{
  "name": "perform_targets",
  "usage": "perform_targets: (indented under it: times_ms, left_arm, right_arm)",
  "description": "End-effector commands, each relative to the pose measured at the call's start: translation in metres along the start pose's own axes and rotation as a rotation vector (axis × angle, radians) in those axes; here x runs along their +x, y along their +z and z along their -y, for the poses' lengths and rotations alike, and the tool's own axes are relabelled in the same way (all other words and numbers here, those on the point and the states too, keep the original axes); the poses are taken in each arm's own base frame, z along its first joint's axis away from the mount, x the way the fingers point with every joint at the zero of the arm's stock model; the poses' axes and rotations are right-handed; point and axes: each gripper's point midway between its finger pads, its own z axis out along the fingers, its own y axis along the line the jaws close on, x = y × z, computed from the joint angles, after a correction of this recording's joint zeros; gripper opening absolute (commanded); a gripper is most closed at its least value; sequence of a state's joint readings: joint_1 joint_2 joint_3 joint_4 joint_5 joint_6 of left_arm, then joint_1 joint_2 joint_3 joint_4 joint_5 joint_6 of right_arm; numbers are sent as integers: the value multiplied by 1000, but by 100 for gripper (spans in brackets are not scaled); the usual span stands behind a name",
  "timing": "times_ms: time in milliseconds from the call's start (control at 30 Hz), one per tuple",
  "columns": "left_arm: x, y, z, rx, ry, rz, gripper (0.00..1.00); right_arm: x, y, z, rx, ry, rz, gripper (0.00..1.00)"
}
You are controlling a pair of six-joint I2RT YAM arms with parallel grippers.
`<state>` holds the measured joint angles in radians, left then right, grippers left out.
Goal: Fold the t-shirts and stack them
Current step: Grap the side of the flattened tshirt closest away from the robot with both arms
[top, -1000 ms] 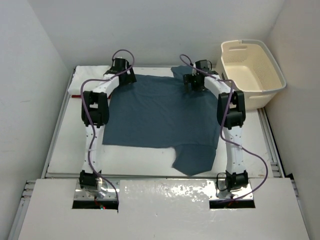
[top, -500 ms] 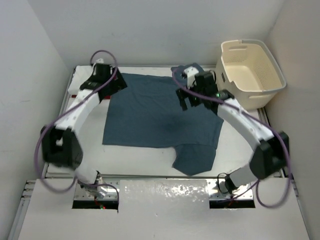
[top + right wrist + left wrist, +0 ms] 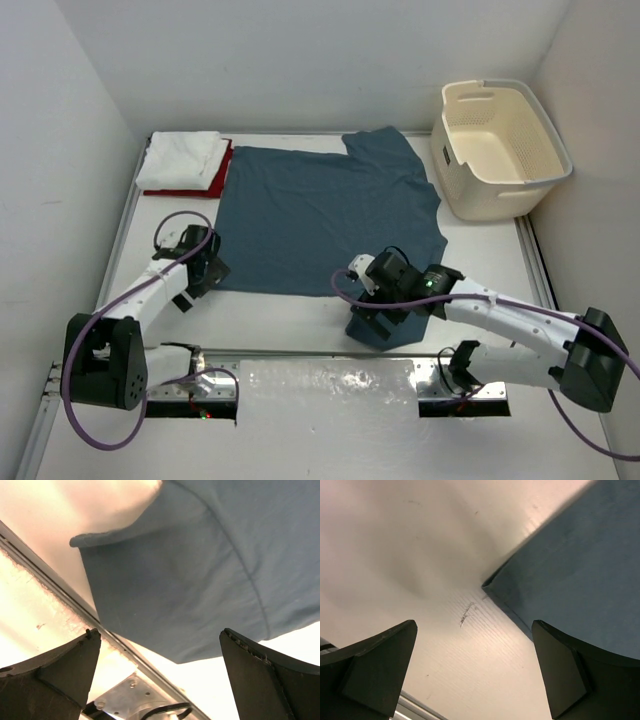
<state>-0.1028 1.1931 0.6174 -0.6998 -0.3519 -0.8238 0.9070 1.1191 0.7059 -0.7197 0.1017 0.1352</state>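
The dark teal-blue shirt [image 3: 320, 215] is lying spread flat across the middle of the white table [image 3: 280, 315]. One sleeve is pointing toward the far side, close to the cream basket [image 3: 500, 150] that is standing at the far right corner. The other sleeve is reaching toward the near edge on the right.

At the far left corner, the white shirt [image 3: 182, 160] is resting folded on top of the red shirt [image 3: 220, 177], which is showing only as a strip along the right and near sides of the white one.

The left gripper [image 3: 474, 625] is hanging low at the near left corner of the teal-blue shirt with its jaws spread wide and holding nothing. Through its wrist camera, the shirt's corner is sitting between the two fingers, closer to the right one, with bare table on the left.

The right gripper [image 3: 160, 631] is hovering over the near sleeve, also wide open and empty. In its wrist camera the sleeve's cuff is stretching across the gap between the fingers, with the table's near edge and a metal rail [image 3: 75, 605] running just beside it.

Whether the left gripper's fingertips are touching the cloth or the table cannot be told.
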Motion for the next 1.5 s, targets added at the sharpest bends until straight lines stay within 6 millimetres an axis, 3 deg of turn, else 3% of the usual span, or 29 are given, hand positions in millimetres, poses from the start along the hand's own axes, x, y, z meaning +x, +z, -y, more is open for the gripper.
perform_targets:
  times_ms: [0,67,200,267,367,400,433,533,633,733,900,1067,1267,1300,1400,1433,1467]
  left_arm:
    - [-14,3,15,69,-133,64,99]
    - [-10,12,10,48,-144,66,97]
    - [-18,21,30,107,-166,88,93]
    - [-18,26,33,94,-156,75,86]
    - [-9,36,34,81,-131,38,59]
    - [-8,38,37,87,-130,31,44]
    - [-3,41,36,90,-127,16,36]
    - [1,45,36,89,-130,9,17]
    - [3,46,33,81,-130,3,1]
    - [3,46,35,87,-128,0,0]
    - [-2,43,36,83,-117,13,0]
    - [-6,40,40,98,-105,20,0]
    - [-10,36,40,92,-100,24,0]
    - [-10,35,40,88,-96,21,0]
    - [-13,30,42,105,-94,24,0]
    - [-13,28,41,104,-94,23,0]
    - [-17,24,45,122,-100,33,0]
  right_arm:
    - [4,3,-5,8,79,-8,99]
    - [17,10,-4,23,94,-39,99]
    - [25,15,-7,15,126,-45,99]
    - [35,17,-5,31,131,-66,99]
    - [41,21,-8,30,156,-69,99]
    - [47,25,-8,35,154,-78,99]
    - [48,27,-9,41,151,-77,99]
    - [43,34,-11,40,163,-55,99]
    - [53,40,-14,63,152,-89,97]
    - [60,39,-16,108,105,-113,95]
    - [53,39,-30,94,74,-68,93]
    - [60,49,-23,132,90,-47,89]
    - [67,55,-21,153,80,-71,64]
    - [63,53,-18,163,78,-58,51]
    - [49,46,-17,169,74,-24,25]
    - [44,43,-17,167,77,-2,9]
    - [42,41,-16,167,78,8,2]
